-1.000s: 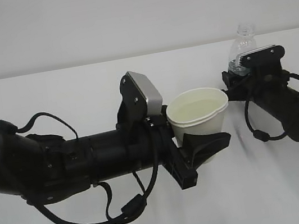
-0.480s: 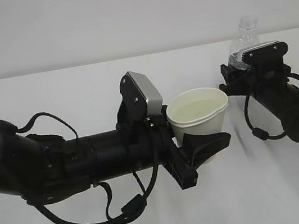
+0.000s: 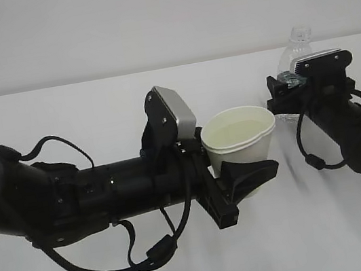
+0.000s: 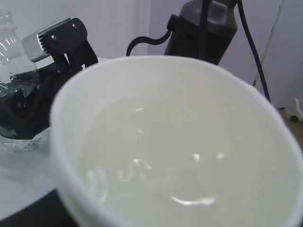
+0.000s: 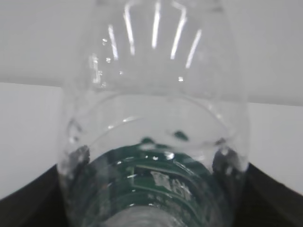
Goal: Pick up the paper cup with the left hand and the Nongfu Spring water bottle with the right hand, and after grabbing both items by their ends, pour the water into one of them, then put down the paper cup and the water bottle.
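At the middle of the counter [image 3: 61, 120], the paper cup [image 3: 240, 141] is being held upright by the left hand [image 3: 239, 182], whose jaws are clamping its lower body from either side. The rim is being kept level, a sensible posture since the water [image 4: 165, 165] is sitting inside the cup, filling much of it and catching small glints in the left wrist view. Well to the right, the Nongfu Spring water bottle [image 3: 294, 59] is standing upright near the back of the counter, its open neck pointing up and its dark green label low on the body. The right hand [image 3: 295, 90] is sitting around the bottle's lower part; whether its jaws are gripping or parting from the plastic cannot be told, as the right wrist view shows only the clear ribbed body close up with dark shapes at the edges. Judging by the filled cup and the upright bottle, pouring looks finished and setting down is under way. Counted: one cup, one bottle, two arms.
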